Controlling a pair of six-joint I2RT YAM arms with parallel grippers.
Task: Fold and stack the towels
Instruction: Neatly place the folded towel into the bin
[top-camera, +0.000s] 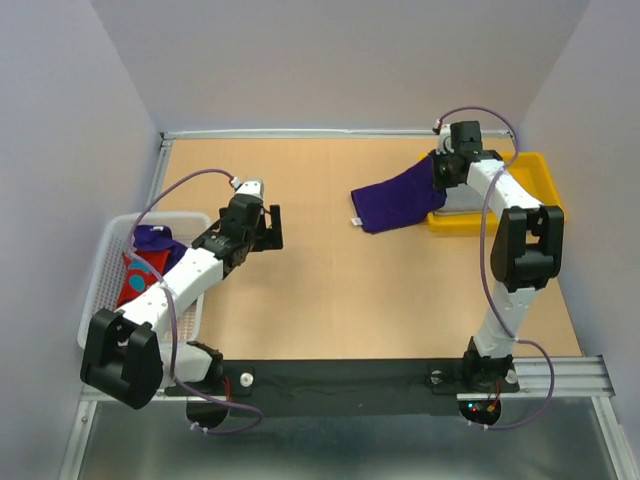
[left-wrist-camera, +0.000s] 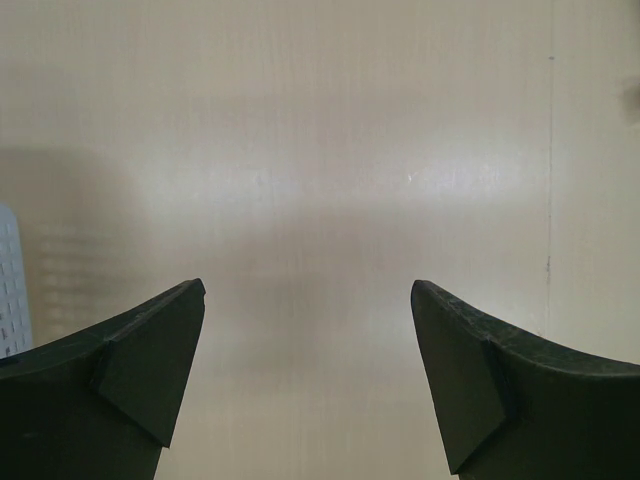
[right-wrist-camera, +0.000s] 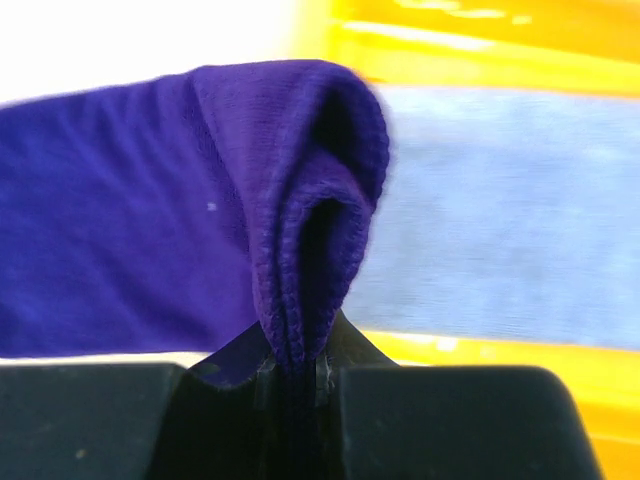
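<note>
- Waiting at far left, the white mesh basket (top-camera: 100, 270) holds the red towel (top-camera: 135, 282) and a crumpled purple towel (top-camera: 155, 240); I judge both are not yet folded.
- Just right of the basket, the left fingers (left-wrist-camera: 140, 370) stand wide apart and empty over the bare tabletop (top-camera: 340, 300), well apart from the work.
- Past mid-table, the draped purple towel (top-camera: 395, 205) hangs from the tray's left rim down onto the tabletop.
- The right fingers (right-wrist-camera: 450, 420) are clamped on its bunched edge, above the yellow tray (top-camera: 545, 175).
- Stacking seems to be the step: lift the cloth, draw it rightward over the grey towel (right-wrist-camera: 500, 220) lying in the tray, lower it flat, then let go.
- The rim stands in the way and may snag the trailing cloth and undo the fold.
</note>
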